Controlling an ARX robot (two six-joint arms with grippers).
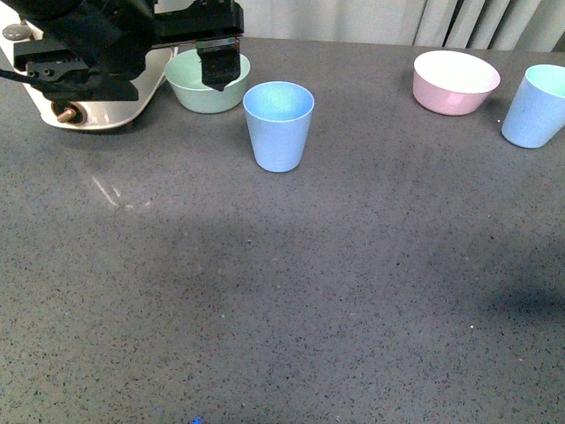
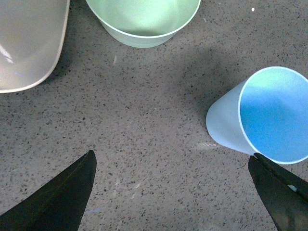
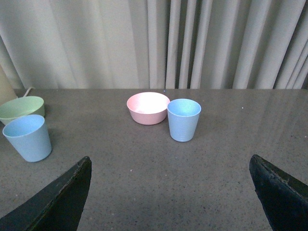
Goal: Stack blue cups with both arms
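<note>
One cup [image 1: 278, 124] stood upright on the worktop [image 1: 282, 309], just in front of the green bowl [image 1: 207, 81]. The other cup [image 1: 537, 106] stood at the right edge, beside the pink bowl [image 1: 455, 81]. Both looked light, stiff and smooth (the taper might let a grip slide), so a hold across the wall just under the rim seemed safest. The left hand [image 2: 172, 155] hung empty near the first, fingers [image 2: 57, 197] spread. The right hand [image 3: 169, 158], likewise spread and empty, was well apart from both.

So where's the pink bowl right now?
In the front view the pink bowl sits far back on the right, just left of the right-hand blue cup and close to the curtain.
</note>
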